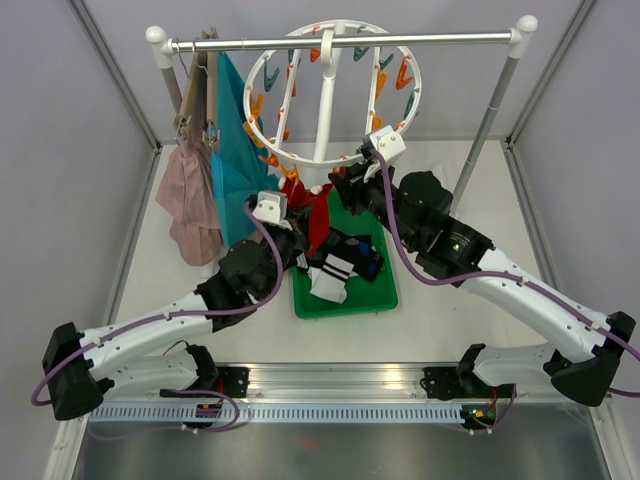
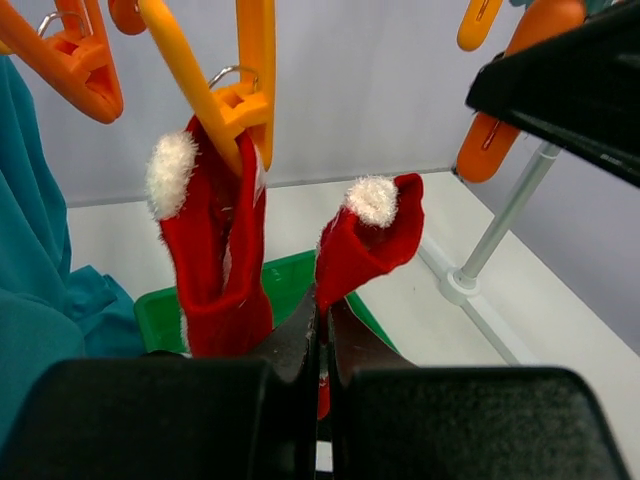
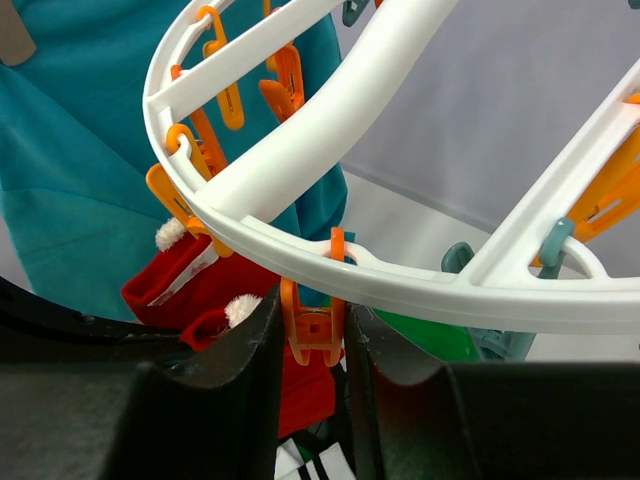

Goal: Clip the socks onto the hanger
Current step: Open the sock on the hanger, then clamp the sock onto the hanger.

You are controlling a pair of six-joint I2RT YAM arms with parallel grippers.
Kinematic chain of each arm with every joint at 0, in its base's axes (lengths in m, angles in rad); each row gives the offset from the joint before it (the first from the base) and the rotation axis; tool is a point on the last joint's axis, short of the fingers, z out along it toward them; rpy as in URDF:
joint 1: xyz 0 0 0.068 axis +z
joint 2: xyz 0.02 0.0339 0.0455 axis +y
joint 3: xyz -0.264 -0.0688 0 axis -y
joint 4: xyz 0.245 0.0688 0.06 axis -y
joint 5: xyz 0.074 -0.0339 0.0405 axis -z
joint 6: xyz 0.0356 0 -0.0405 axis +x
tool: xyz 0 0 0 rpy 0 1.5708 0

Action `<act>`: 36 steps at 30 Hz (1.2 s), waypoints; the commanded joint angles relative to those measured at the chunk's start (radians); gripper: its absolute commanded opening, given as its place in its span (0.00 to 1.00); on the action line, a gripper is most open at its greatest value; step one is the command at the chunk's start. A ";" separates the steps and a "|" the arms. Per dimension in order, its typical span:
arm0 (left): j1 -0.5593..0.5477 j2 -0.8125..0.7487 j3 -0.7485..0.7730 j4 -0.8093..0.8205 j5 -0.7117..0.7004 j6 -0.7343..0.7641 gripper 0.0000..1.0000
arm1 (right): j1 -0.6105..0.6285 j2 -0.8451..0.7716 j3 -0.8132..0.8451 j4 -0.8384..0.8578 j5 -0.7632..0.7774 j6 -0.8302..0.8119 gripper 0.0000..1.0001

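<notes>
The hanger (image 1: 330,150) is a white ring with orange and teal clips, hung from the rail. In the left wrist view my left gripper (image 2: 322,312) is shut on a red sock (image 2: 368,240) with a white fluffy tip, held up beneath the clips. A second red sock (image 2: 215,270) hangs from an orange clip (image 2: 240,95) beside it. In the right wrist view my right gripper (image 3: 312,312) is shut on an orange clip (image 3: 312,335) under the ring's rim (image 3: 400,275), with both fingers pressing its handles. Black and navy socks (image 1: 352,258) lie in the tray.
A green tray (image 1: 345,300) sits on the table between the arms. A teal cloth (image 1: 232,150) and a pink garment (image 1: 190,195) hang at the left of the rail (image 1: 440,40). The rack's right post (image 1: 490,120) stands behind the right arm.
</notes>
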 commanded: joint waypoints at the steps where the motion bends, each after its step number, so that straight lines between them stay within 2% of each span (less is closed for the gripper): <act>1: 0.006 0.026 0.060 0.073 -0.017 -0.054 0.02 | 0.004 0.012 0.053 -0.001 0.026 0.031 0.00; 36: 0.006 0.023 0.072 0.102 0.037 -0.095 0.02 | 0.005 0.060 0.096 -0.039 0.069 0.072 0.00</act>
